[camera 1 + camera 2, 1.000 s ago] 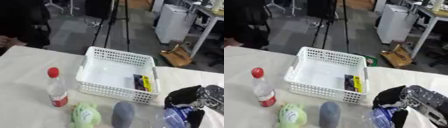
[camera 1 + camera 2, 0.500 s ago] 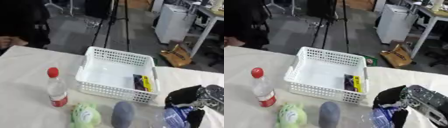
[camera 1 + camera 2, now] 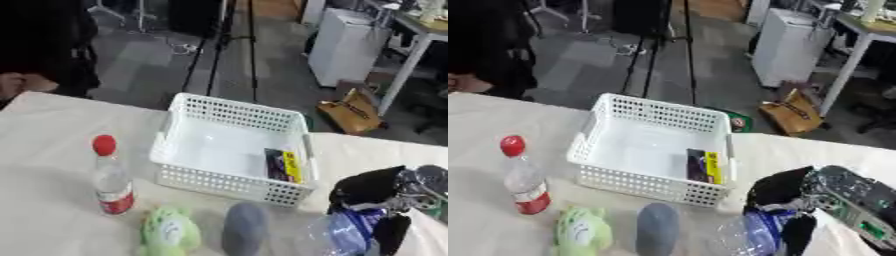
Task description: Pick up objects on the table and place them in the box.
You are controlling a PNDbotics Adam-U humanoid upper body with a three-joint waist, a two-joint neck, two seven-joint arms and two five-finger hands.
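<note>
Perforated white plastic box [image 3: 229,118], rectangular.

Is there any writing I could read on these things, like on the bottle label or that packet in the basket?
No text can be read.
Bottle: red label, print too blurred to read.
Black and yellow packet in the white basket: markings blurred, unreadable.
Clear plastic item with blue at the right robot hand: no legible print.
</note>
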